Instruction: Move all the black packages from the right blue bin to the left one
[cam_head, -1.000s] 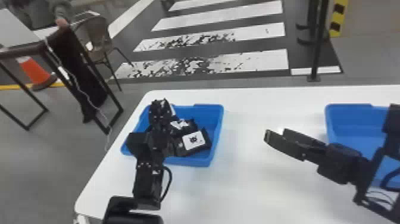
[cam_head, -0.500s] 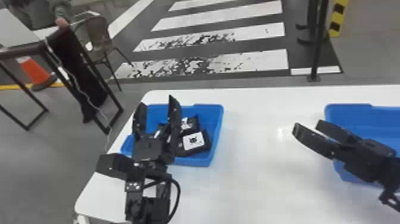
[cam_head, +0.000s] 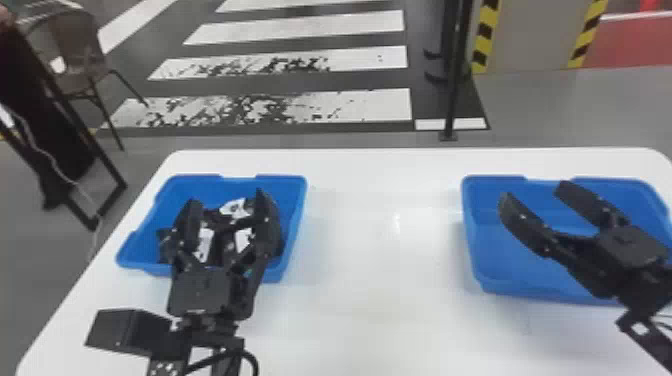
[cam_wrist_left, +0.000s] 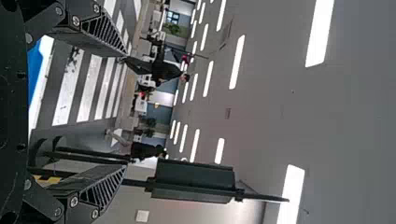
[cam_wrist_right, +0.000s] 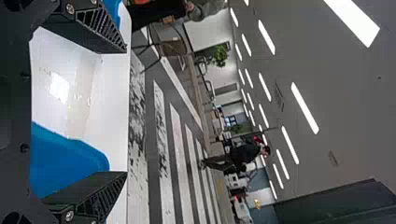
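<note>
Black packages (cam_head: 245, 239) all seem to lie in the left blue bin (cam_head: 200, 186), so the transfer looks done or nearly; only retreating both arms likely remains. Labels face up; one at near left runs roughly near-far, but package long axes can't be told. Left tool (cam_head: 226, 199) is open over them, right tool (cam_head: 535, 194) open over right blue bin (cam_head: 500, 272).

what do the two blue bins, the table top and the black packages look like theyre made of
Left bin and right bin: likely smooth moulded plastic, from the even blue and rounded corners. Table top: perhaps glossy white laminate, since light glares on it. Black packages: plastic film or card, finish unclear; the dark surfaces with white patches don't settle which.
</note>
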